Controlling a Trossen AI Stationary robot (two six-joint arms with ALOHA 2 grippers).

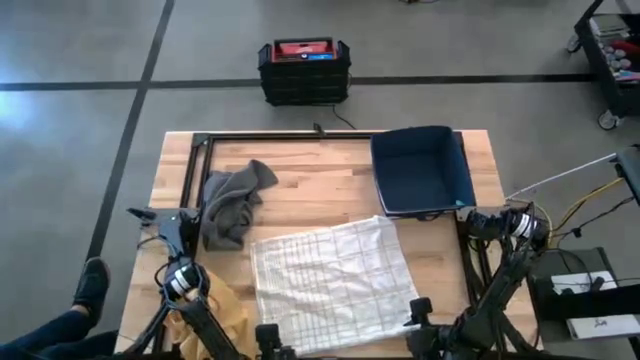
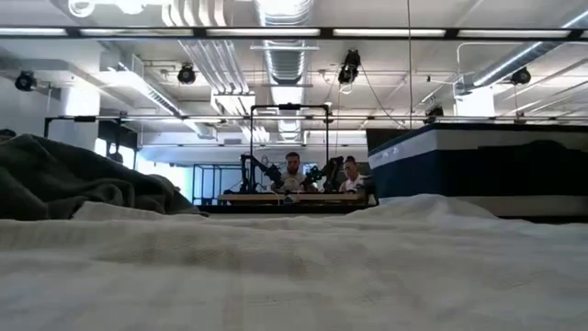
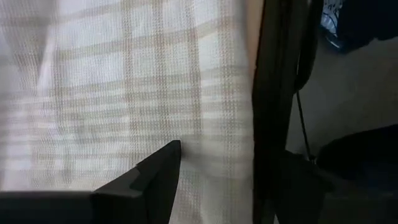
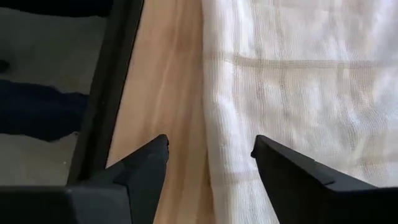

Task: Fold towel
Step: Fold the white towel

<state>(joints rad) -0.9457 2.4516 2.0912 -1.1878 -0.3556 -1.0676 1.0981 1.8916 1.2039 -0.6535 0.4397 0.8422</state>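
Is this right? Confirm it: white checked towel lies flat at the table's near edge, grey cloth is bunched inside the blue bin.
Not quite. The grey cloth lies bunched on the table, left of the blue bin, not in it; the high view shows this. The white checked towel is as stated.

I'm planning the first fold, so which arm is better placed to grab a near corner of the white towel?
Probably the right. The right gripper is open, straddling the white checked towel's edge over the table. The left gripper straddles the cloth's near edge too, but with one finger dark against the black frame.
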